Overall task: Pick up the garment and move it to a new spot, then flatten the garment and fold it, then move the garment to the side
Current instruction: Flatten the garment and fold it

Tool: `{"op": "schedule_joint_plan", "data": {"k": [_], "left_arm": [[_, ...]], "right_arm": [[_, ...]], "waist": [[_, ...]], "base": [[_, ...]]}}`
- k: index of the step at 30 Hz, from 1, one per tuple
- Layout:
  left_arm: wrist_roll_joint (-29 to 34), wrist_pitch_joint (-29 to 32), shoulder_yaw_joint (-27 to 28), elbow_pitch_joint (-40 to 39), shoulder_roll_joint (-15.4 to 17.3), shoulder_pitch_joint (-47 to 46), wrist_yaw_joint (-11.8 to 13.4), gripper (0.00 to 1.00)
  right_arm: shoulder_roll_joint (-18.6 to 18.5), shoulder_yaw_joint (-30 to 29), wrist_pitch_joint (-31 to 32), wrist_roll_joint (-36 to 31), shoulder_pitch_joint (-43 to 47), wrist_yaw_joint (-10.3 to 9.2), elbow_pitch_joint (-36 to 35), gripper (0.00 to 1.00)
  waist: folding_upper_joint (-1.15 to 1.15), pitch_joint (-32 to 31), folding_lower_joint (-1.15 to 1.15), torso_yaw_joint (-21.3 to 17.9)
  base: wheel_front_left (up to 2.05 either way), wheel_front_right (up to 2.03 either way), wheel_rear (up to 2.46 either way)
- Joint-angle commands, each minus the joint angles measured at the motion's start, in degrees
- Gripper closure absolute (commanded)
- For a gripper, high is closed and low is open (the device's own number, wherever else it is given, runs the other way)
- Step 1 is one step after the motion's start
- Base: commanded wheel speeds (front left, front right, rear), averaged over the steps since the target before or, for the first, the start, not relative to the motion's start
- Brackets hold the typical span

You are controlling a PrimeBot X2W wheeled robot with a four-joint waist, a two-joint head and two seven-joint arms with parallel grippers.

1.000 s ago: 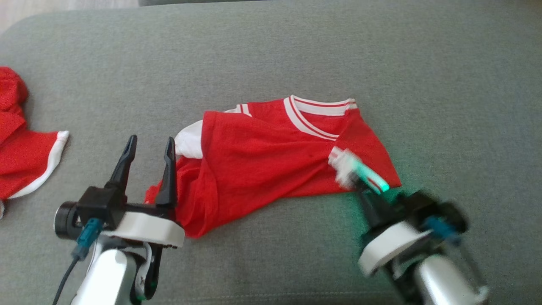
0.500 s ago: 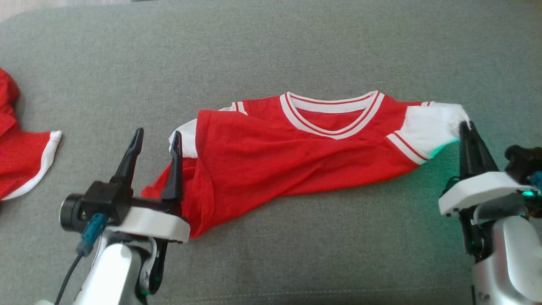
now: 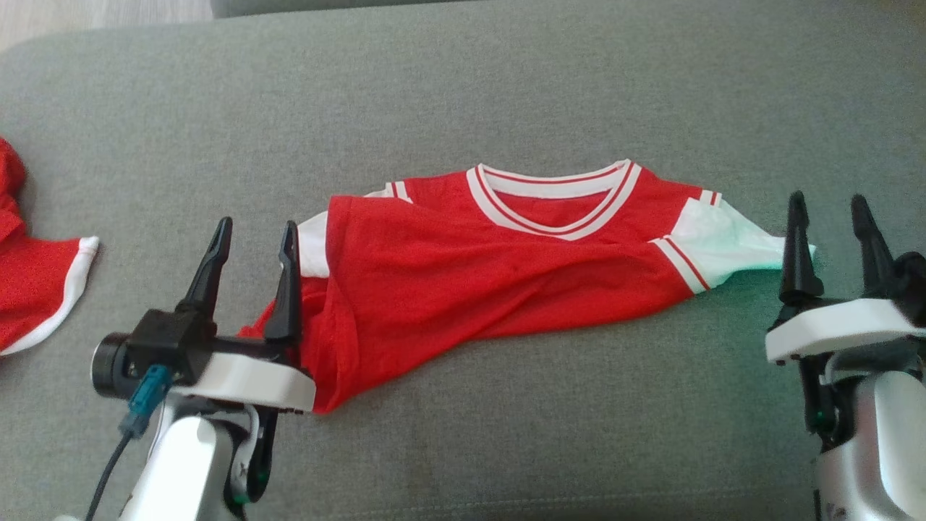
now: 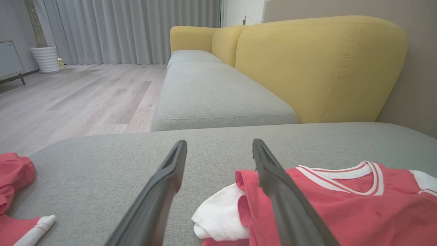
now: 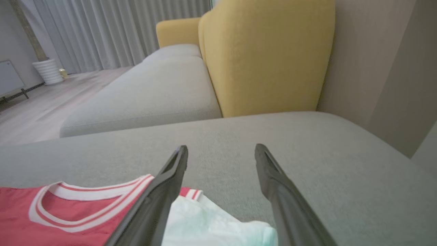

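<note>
Currently the shirt [image 3: 506,282] lies front up near the middle of the grey cushion [image 3: 506,87]. Its collar [image 3: 553,192] is toward the far side, and it is well apart from a second red garment [image 3: 36,289] at the cushion's left end.

At the left gripper [image 3: 258,223] the jaws stand wide apart with nothing between them. It is at the shirt's left edge, its inner finger over the red fold there. Whether it touches the cloth cannot be told.

At the right gripper [image 3: 828,197] the jaws are likewise wide apart and hold nothing. The tip of the right sleeve [image 3: 731,239] lies just beside its inner finger. In the right wrist view the white cloth sits low between the fingers, loose on the cushion.

Progress, as judged: the shirt appears to be at its working spot, so the first step looks done. Flattening is partial. The right half is spread, with the sleeve out to the side and the collar open and level. The left half is not: the left sleeve [image 3: 312,246] is tucked under a red fold, the hem [image 3: 340,369] is bunched toward the near left, and creases run across the front.

Outstanding: draw out the left sleeve, smooth the hem, fold, then shift the shirt aside. No fold is begun.
</note>
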Motion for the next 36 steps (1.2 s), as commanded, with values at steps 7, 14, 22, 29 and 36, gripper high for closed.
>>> {"op": "schedule_joint_plan", "data": {"k": [7, 14, 22, 29, 36], "left_arm": [[0.89, -0.71, 3.13, -1.65, 0.90, 0.52, -0.31, 0.00], [0.94, -0.71, 3.38, -1.08, 1.00, 2.91, -0.02, 0.00], [0.66, -0.71, 3.02, 0.02, 1.15, 4.98, 0.06, 0.00], [0.53, -0.71, 2.80, 0.02, 1.28, 4.94, 0.25, 0.00], [0.37, -0.71, 2.49, -0.12, 1.27, 4.80, 0.44, 0.00]], "right_arm": [[-0.23, 6.79, 1.50, -1.11, 3.47, 0.43, -12.52, 0.00], [-0.23, 11.63, 4.84, -0.91, 9.65, 0.43, -18.66, 0.00], [-0.23, 13.58, 6.30, -0.29, 13.32, 0.43, -20.31, 0.00], [-0.23, 13.44, 6.61, -0.43, 13.76, 0.43, -20.66, 0.00], [-0.23, 13.03, 6.78, -0.22, 13.72, 0.43, -20.57, 0.00]], "waist": [[0.00, -2.73, 0.00, -0.41], [0.00, -5.61, 0.00, -0.63], [0.00, -7.40, 0.00, -1.03], [0.00, -7.33, 0.00, -0.99], [0.00, -6.98, 0.00, -0.97]], "base": [[0.00, 0.00, 0.00], [0.00, 0.00, 0.00], [0.00, 0.00, 0.00], [0.00, 0.00, 0.00], [0.00, 0.00, 0.00]]}}
